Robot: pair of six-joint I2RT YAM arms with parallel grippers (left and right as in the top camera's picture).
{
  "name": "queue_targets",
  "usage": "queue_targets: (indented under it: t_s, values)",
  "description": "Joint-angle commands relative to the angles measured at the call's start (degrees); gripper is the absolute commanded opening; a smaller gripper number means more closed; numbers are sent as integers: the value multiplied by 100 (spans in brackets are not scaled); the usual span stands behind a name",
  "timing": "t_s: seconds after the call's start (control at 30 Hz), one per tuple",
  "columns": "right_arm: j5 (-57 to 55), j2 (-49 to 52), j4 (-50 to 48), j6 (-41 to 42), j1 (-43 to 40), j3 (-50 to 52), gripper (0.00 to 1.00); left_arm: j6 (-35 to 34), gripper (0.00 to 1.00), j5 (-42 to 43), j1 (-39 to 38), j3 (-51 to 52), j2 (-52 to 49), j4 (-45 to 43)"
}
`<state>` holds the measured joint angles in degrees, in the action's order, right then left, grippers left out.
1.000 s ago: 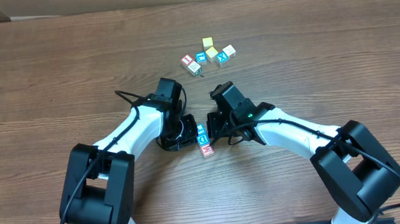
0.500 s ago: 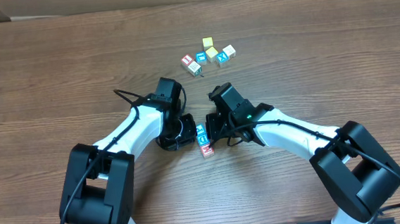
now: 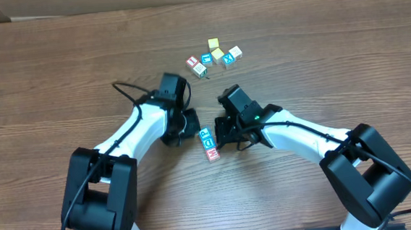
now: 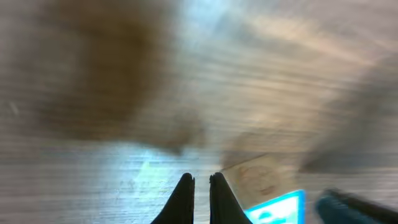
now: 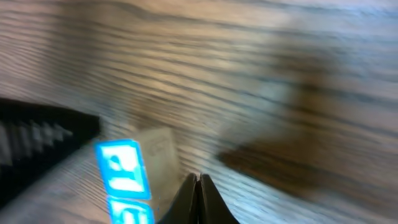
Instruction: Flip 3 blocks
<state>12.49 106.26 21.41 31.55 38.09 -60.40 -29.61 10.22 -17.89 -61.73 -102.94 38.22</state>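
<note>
Between the two pincers the blocks [image 3: 209, 144] lie in a short row of three on the counter [image 3: 318, 63], touching one another. The long axis of the row runs from the far side toward the robot's base, so it crosses the line that joins the pincers. The left pincer [image 3: 193, 127] is pressed together and holds nothing. The row is just to its right, and the end block with the blue "P" [image 3: 206, 134] is the nearest to it. The right pincer [image 3: 220, 137] is also pressed together and empty. The row is just to its left, so close that I cannot tell if it touches. The red-lettered block [image 3: 212, 155] is at the near end of the row. I judge that the right pincer is the nearer one, and that a sideways push on one block could turn it over.
</note>
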Motion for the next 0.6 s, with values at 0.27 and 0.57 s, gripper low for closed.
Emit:
queue_targets:
  t_s: [0.27, 0.57]
  values:
    - [-11, -949, 1827, 1331, -42, -487, 4, 789, 4, -70, 70, -1541, -468, 811]
    - [-409, -905, 1941, 3040, 743, 153, 4, 1545, 4, 39, 72, -1729, -1248, 929]
